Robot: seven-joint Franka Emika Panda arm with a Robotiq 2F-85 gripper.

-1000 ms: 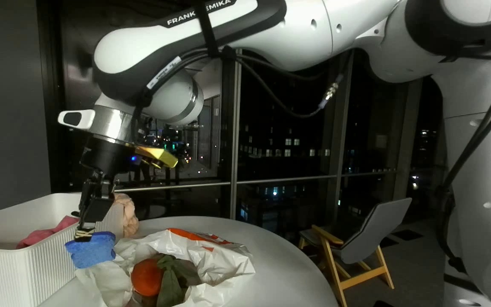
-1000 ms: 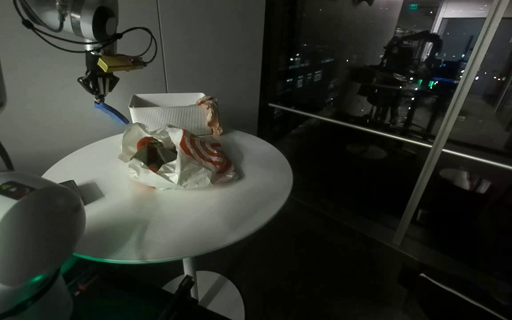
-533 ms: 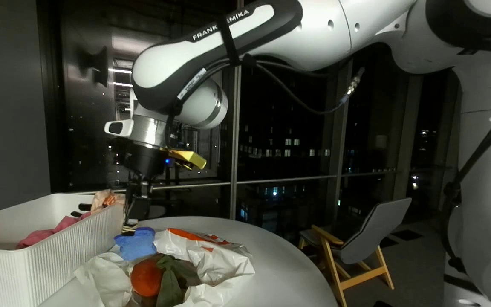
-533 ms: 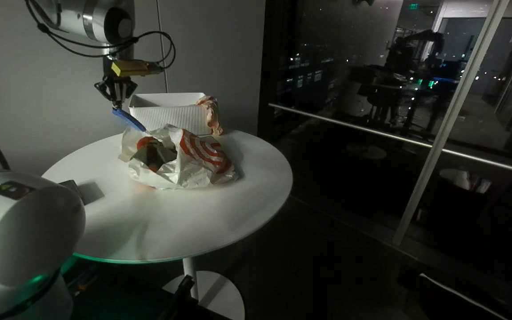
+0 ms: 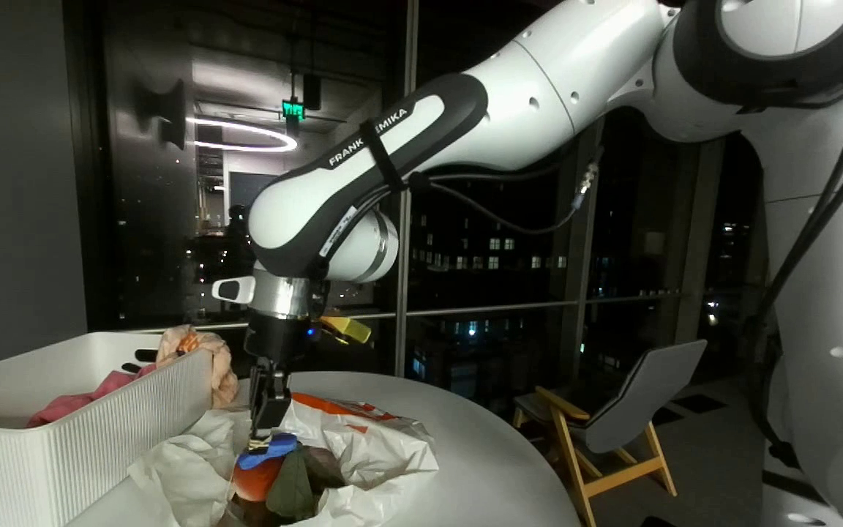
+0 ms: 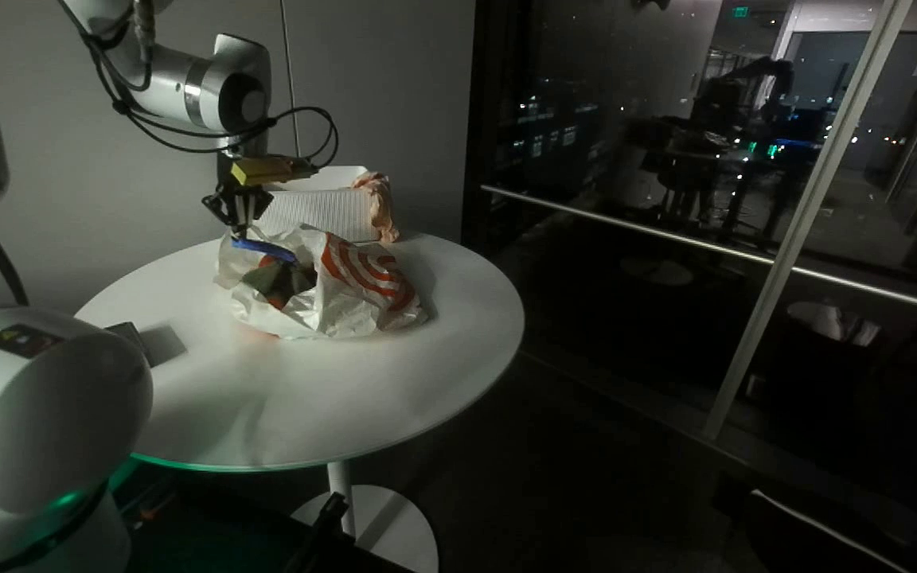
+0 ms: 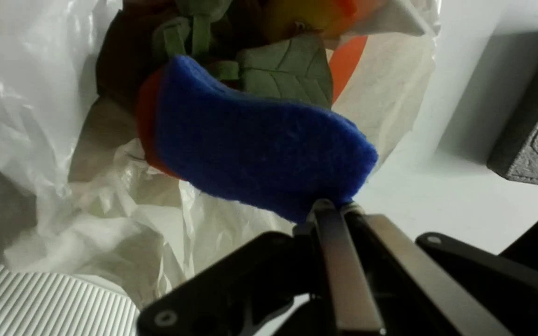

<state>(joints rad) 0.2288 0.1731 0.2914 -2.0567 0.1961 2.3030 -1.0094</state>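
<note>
My gripper [image 5: 259, 443] is shut on one end of a blue sponge-like piece [image 7: 259, 144], seen in the wrist view. The blue piece also shows in both exterior views [image 5: 275, 448] [image 6: 266, 248]. The gripper [image 7: 337, 205] holds it over the open mouth of a crumpled white plastic bag [image 6: 347, 298] with red-orange markings. Inside the bag are an orange-red round item [image 5: 255, 481], green leaves [image 7: 292, 70] and a dark brownish item. The blue piece lies over part of the orange-red item; I cannot tell whether they touch.
A white ribbed bin [image 5: 129, 428] stands beside the bag, with pink cloth [image 5: 88, 399] inside and peach cloth [image 6: 379, 207] over its rim. A dark grey block [image 7: 537, 126] lies on the round white table [image 6: 331, 398]. A chair [image 5: 626, 410] stands beyond, near windows.
My gripper has moved away from beside the bin to over the bag and then down, carrying the blue piece to the bag's opening. The bag and bin stay in place.
</note>
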